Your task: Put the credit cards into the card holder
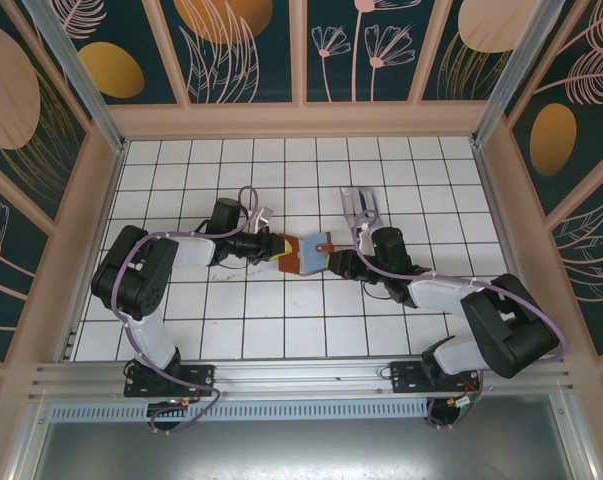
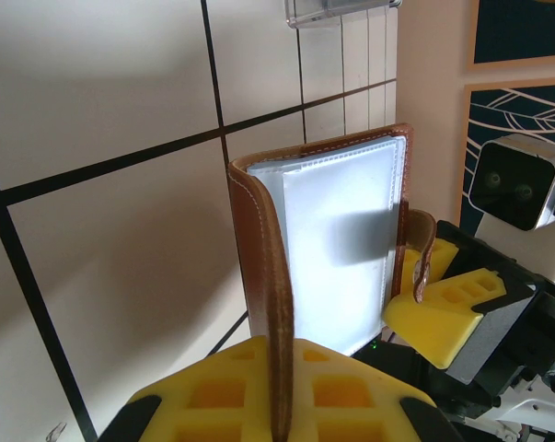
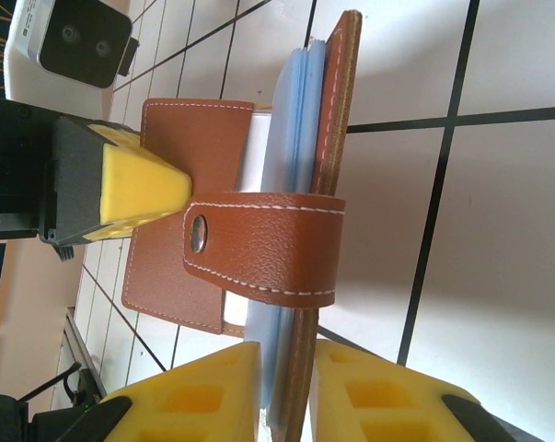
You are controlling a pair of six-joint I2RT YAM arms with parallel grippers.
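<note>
1. The card holder point(image 1: 303, 252) hangs open above the middle of the tiled bench point(image 1: 231, 320), stretched between the two arms
2. The left pincer point(image 2: 282, 405) is clamped narrow on the edge of one leather cover, with the brown flap pinched between its yellow pads
3. The right pincer point(image 3: 286, 387) is closed on the opposite cover, and some of the sleeves appear to be caught in the same pinch
4. The credit cards point(image 1: 362, 208) lie in a clear plastic tray on the bench just beyond the right arm, apart from the holder; neither pincer has one
5. The holder looks light and floppy. Its covers bend, the closing tab point(image 3: 259, 244) loops loose across the opening, and the clear sleeves point(image 2: 341, 249) are thin and slick. Grip it by the stitched cover edges, as now
6. The cards look stiff, thin and smooth, so lying in the tray they should be hard to lift; a pinch across the short edges would probably suit
7. One pincer would have to let go to fetch a card, and the holder may then sag or fold shut
</note>
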